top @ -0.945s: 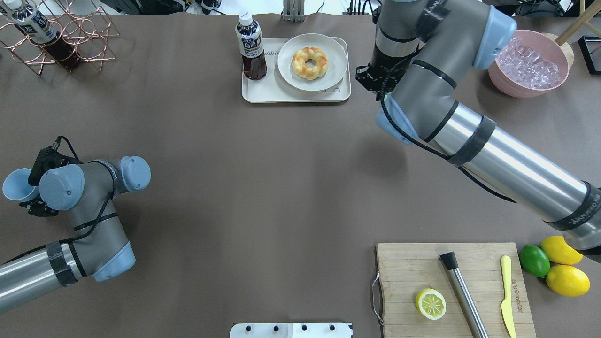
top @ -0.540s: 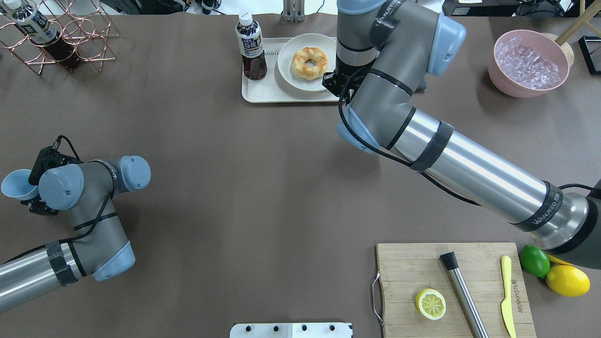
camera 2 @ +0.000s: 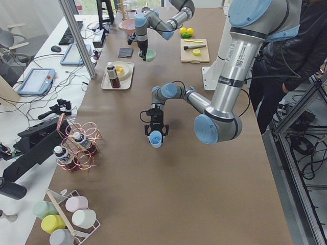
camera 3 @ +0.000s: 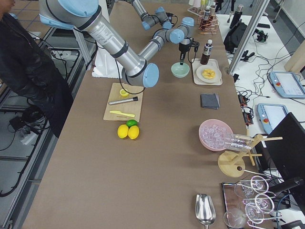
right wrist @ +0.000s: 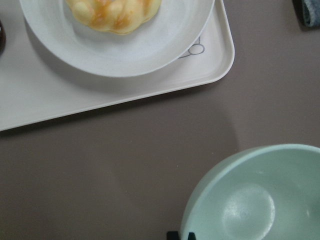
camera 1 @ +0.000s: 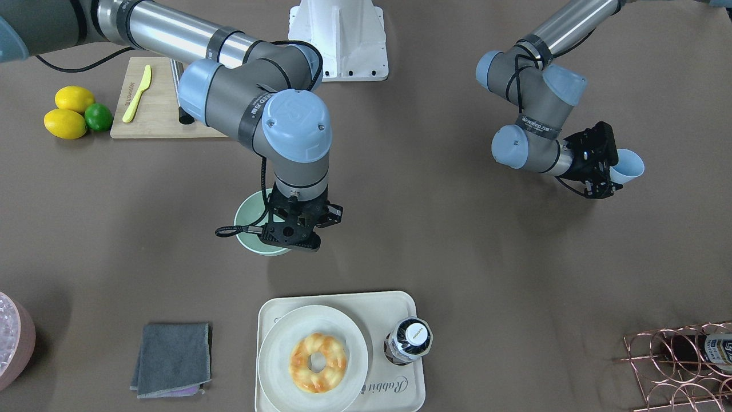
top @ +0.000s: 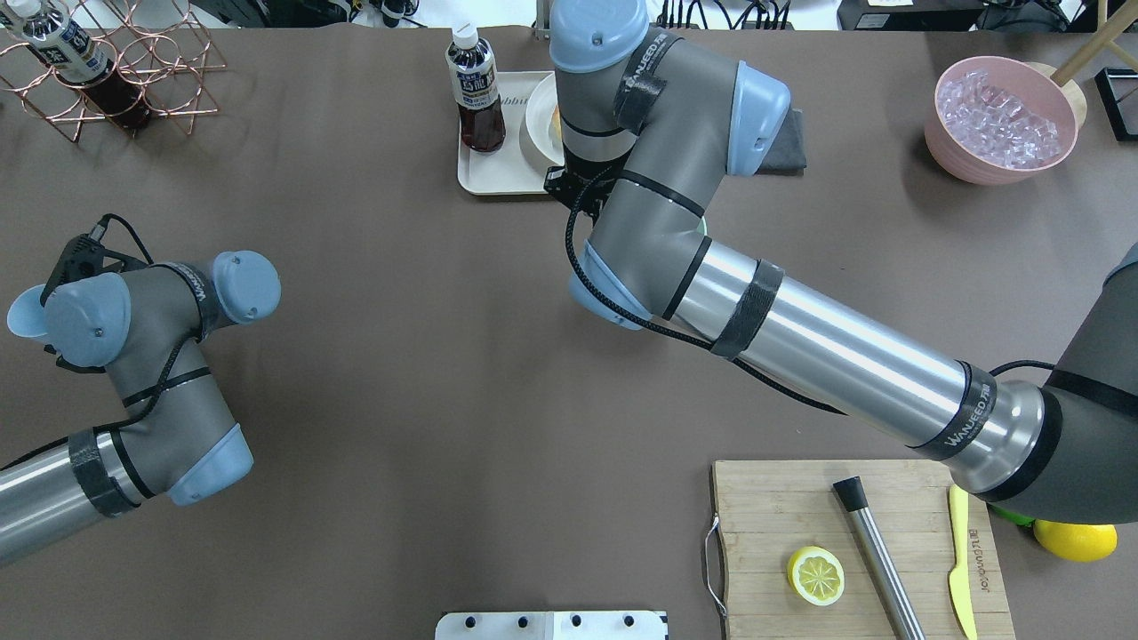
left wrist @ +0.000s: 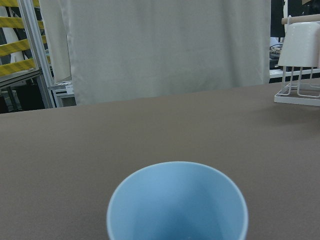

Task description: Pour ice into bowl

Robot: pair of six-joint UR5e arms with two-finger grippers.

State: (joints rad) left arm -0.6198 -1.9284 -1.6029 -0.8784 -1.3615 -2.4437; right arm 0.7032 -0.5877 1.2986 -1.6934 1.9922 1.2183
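The mint-green bowl hangs from my right gripper, which is shut on its rim. In the right wrist view the empty bowl fills the lower right, with the fingertips on its near edge. It sits just on the robot's side of the tray. Far off on the robot's left, my left gripper is shut on a light blue cup, held roughly upright. The part of the cup interior that shows holds no cubes. The ice is in the pink bowl.
On the tray stand a plate with a doughnut and a bottle. A grey cloth lies beside it. A pink bowl of ice is at the far right. Cutting board, lemons, copper rack.
My right arm has swung from beside the pink bowl to the front of the tray, carrying the green bowl. The left arm has shifted slightly with the blue cup.
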